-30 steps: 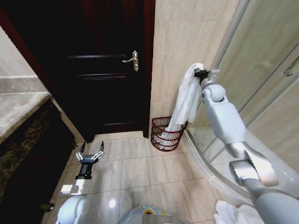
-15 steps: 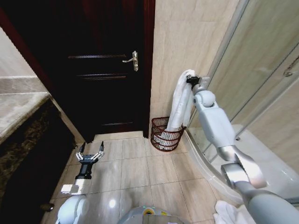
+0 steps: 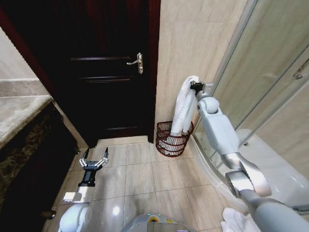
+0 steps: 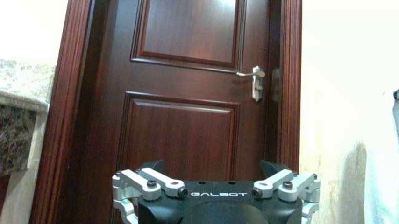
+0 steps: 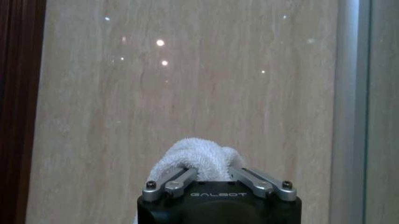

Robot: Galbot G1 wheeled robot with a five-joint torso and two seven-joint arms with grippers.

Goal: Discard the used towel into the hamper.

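Dark wood panelled door [image 3: 108,72] with a silver lever handle [image 3: 136,62] ahead of me, beige stone wall [image 3: 193,43] beside it, glossy tiled floor [image 3: 145,179], glass shower enclosure [image 3: 270,72] on my right, marble counter [image 3: 17,113] left.

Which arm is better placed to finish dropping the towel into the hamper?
The right. The right gripper is shut on the towel, which hangs down into the hamper by the wall. The left gripper is open, low over the floor tiles, well off to the side.
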